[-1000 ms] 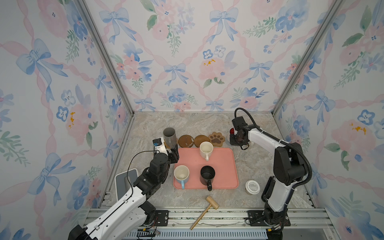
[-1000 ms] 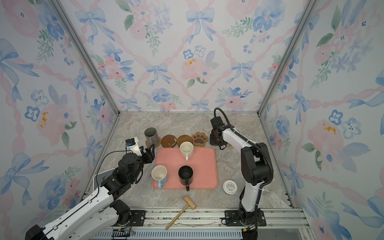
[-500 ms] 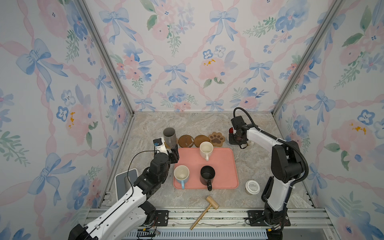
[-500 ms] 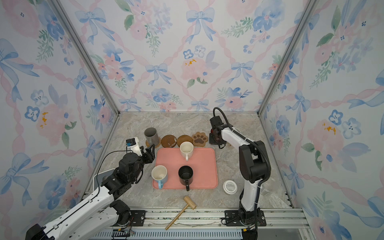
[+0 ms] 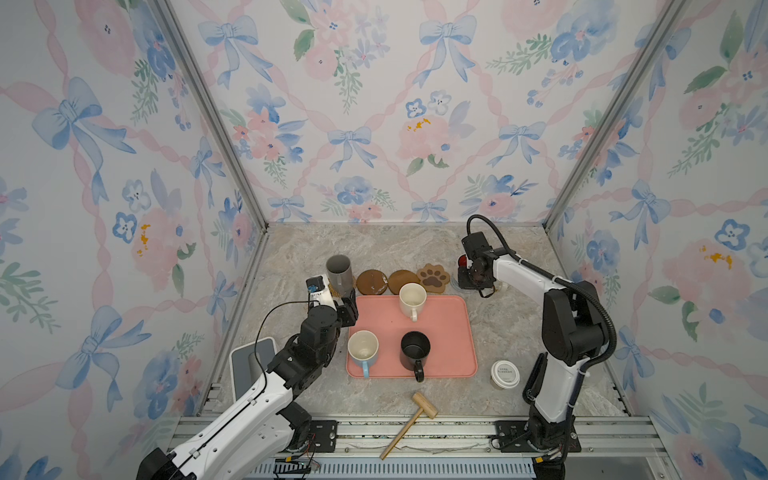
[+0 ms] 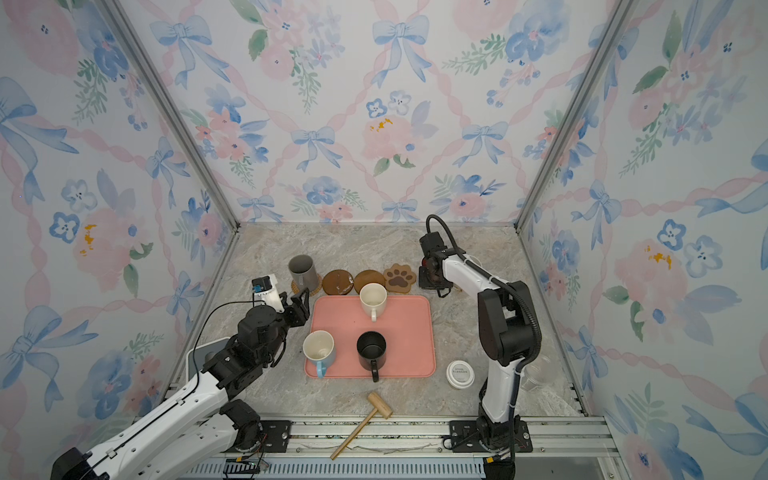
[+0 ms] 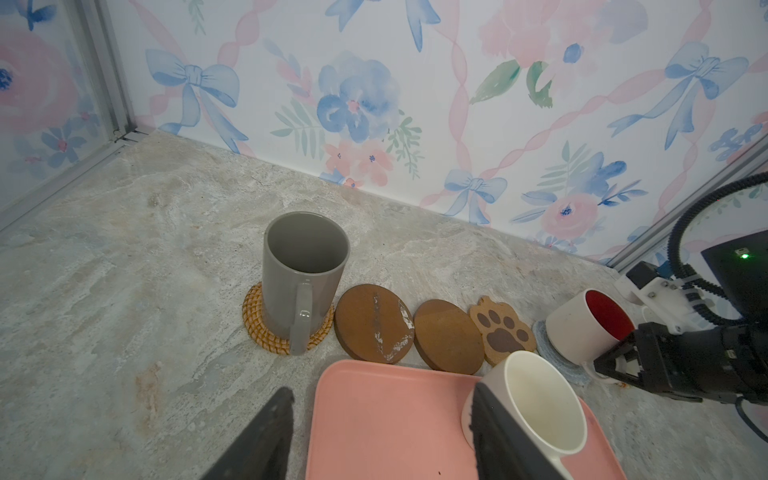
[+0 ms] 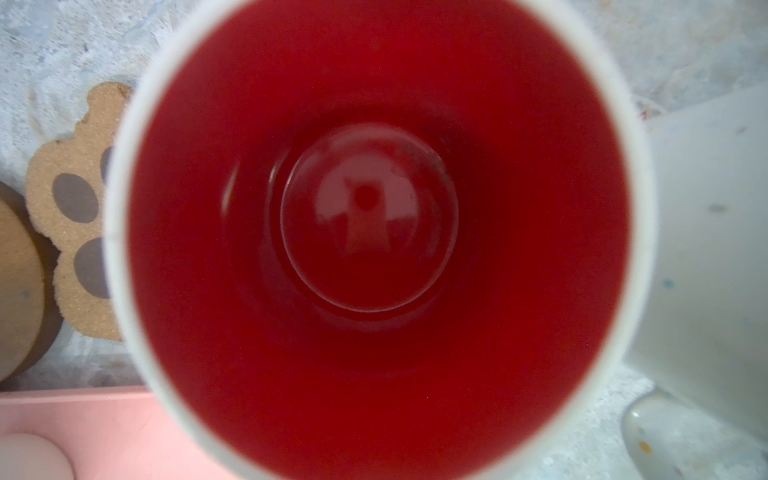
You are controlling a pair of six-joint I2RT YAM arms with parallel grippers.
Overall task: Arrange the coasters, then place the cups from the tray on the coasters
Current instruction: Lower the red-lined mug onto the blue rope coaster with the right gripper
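R fingers (image 7: 623,348), barely shifting, are still pinching red-inside mug (image 7: 579,332) on grey-blue coaster (image 7: 559,365) at 1 o'clock of tray (image 7: 374,415), so release is coming; L fingers (image 7: 266,436) are idling open, empty.

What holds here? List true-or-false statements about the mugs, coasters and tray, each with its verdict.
1. The grey mug stands on the rattan coaster. True.
2. Four mugs stand on the pink tray. False: three, the cream mug, the blue mug and the black mug.
3. The paw coaster bears a mug. False: it is bare.
4. The left gripper is open. True.
5. The red-lined mug is on the tray. False: it is on the grey-blue coaster.
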